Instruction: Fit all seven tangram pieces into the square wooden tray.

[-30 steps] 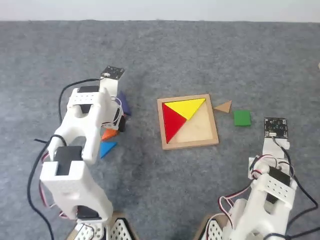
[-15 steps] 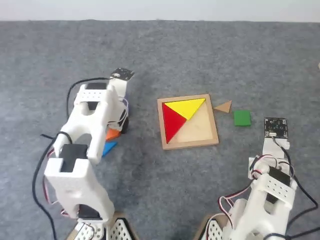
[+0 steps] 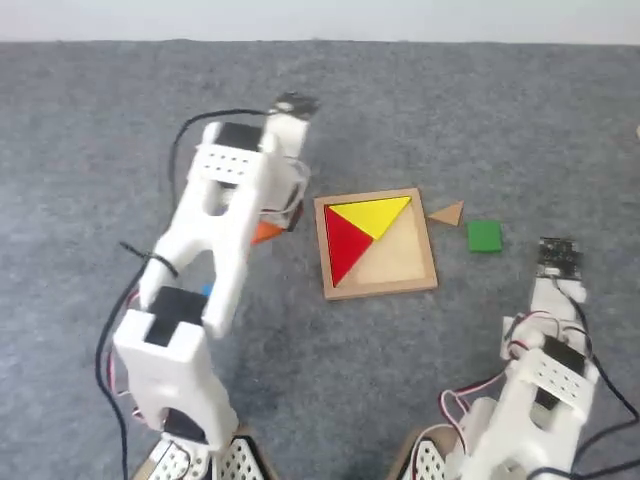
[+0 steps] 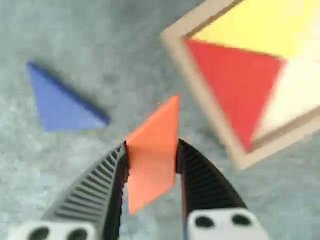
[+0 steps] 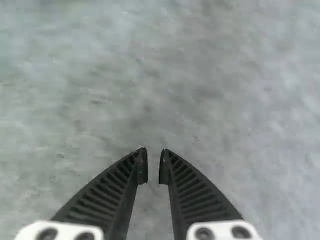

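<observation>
The square wooden tray (image 3: 380, 289) lies mid-table with a yellow triangle (image 3: 372, 214) and a red triangle (image 3: 343, 246) inside it. My left gripper (image 3: 274, 226) is just left of the tray, shut on an orange piece (image 3: 265, 233). The left wrist view has the orange piece (image 4: 152, 145) clamped in the left gripper (image 4: 151, 156), near the tray's rim (image 4: 200, 95), with a blue triangle (image 4: 57, 100) lying behind on the carpet. A brown triangle (image 3: 447, 213) and a green square (image 3: 484, 236) lie right of the tray. My right gripper (image 5: 150, 167) is shut over bare carpet.
Grey carpet covers the whole table. The left arm (image 3: 215, 240) stretches from the front left up to the tray's left side and covers the carpet there. The right arm (image 3: 545, 370) stands at the front right, below the green square.
My left arm has swung up and to the right, carrying the orange piece from beside the blue triangle to the tray's left edge. The right arm has barely moved.
</observation>
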